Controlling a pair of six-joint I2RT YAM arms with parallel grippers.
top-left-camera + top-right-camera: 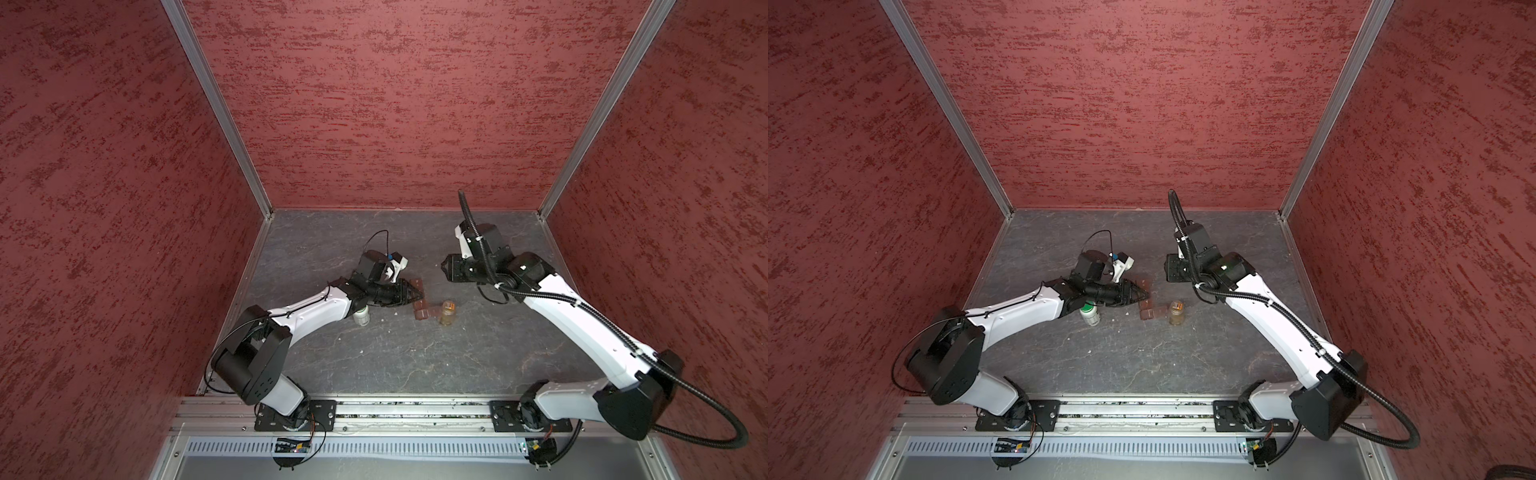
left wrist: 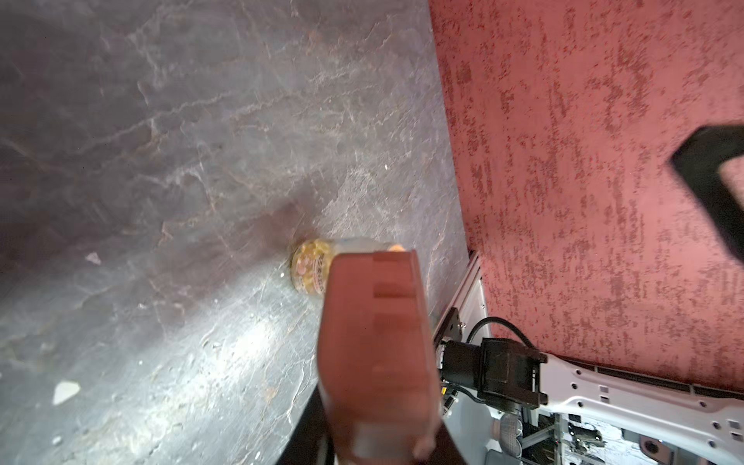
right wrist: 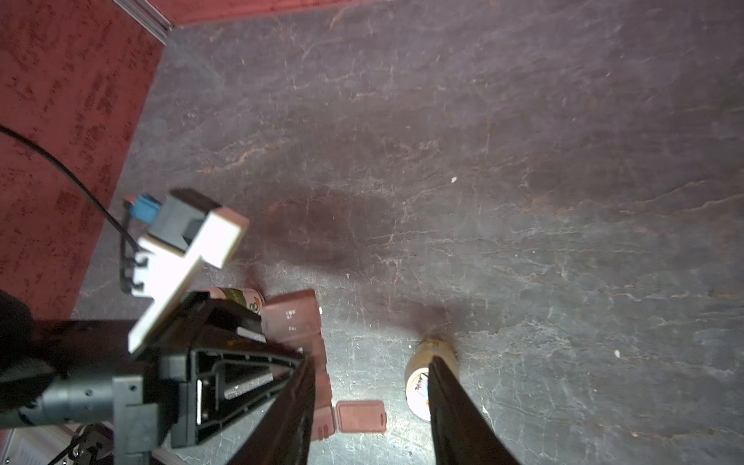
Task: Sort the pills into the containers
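One tip: left gripper [image 1: 415, 296] is clamped on the containers [image 1: 422, 313] beside the amber bottle [image 1: 447, 312], so we'd center the open right gripper [image 3: 370, 358] on it.

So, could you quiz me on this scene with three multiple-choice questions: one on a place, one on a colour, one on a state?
1. In both top views, where does the amber bottle stand relative to the brown pill strip?
A. To its left
B. To its right
C. On top of it

2. What colour is the cap of the white bottle?
A. Green
B. Blue
C. Black

3. What state is the right pincer in?
A. Open, holding nothing
B. Shut on the amber bottle
C. Shut on the white bottle

Answers:
1 B, the bottle stands on the right arm's side of the strip.
2 A, a top view shows the green top.
3 A, the right wrist view shows its fingers spread with nothing held between them.
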